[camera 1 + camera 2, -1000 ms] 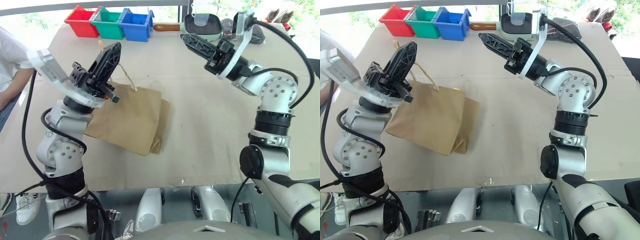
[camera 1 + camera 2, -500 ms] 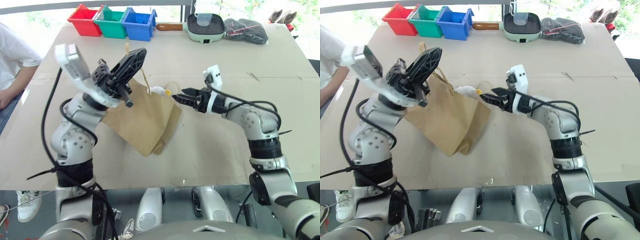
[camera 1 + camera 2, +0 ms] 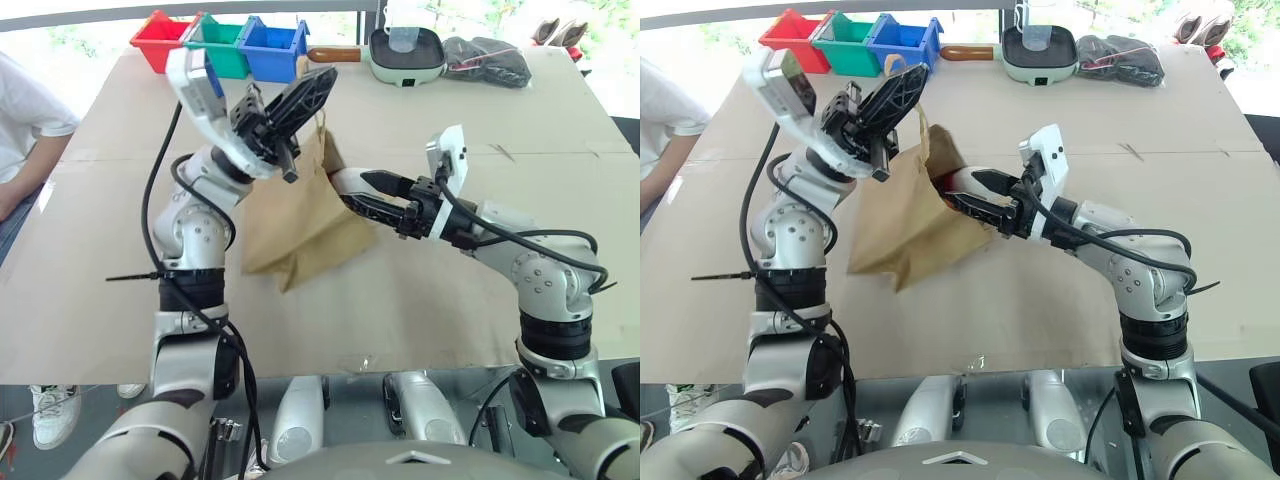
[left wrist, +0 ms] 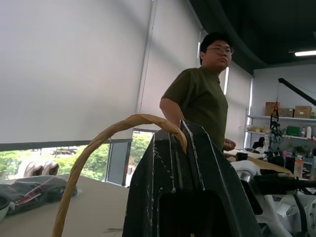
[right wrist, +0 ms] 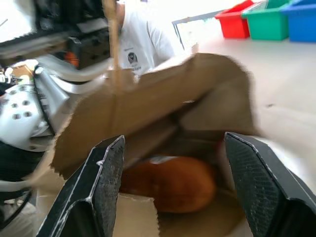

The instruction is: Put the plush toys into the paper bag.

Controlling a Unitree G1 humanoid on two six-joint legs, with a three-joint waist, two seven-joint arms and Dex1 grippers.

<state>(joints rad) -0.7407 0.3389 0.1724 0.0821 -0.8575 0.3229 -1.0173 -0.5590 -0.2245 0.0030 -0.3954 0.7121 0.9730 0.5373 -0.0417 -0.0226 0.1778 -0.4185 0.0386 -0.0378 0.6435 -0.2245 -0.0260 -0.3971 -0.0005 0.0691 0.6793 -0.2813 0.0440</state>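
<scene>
The brown paper bag (image 3: 300,215) hangs tilted over the table, its mouth facing right. My left gripper (image 3: 322,78) is raised above it, shut on the bag's handle (image 4: 89,153), which loops over its black fingers. At the bag's mouth my right gripper (image 3: 360,192) is level and open, with nothing between its fingers (image 5: 106,187). In the right wrist view a rounded brown plush toy (image 5: 170,182) lies inside the bag (image 5: 148,108), beyond the fingertips.
Red (image 3: 160,42), green (image 3: 215,35) and blue (image 3: 270,38) bins stand along the table's far edge, beside a pale green pan (image 3: 405,50) and a dark bundle (image 3: 488,58). One person sits at the table's left (image 3: 25,120). Another person stands behind (image 4: 197,98).
My right gripper came down from high to the bag's mouth and opened. A white toy seen at the mouth half a second ago still shows there. My left gripper carried the handle rightwards.
</scene>
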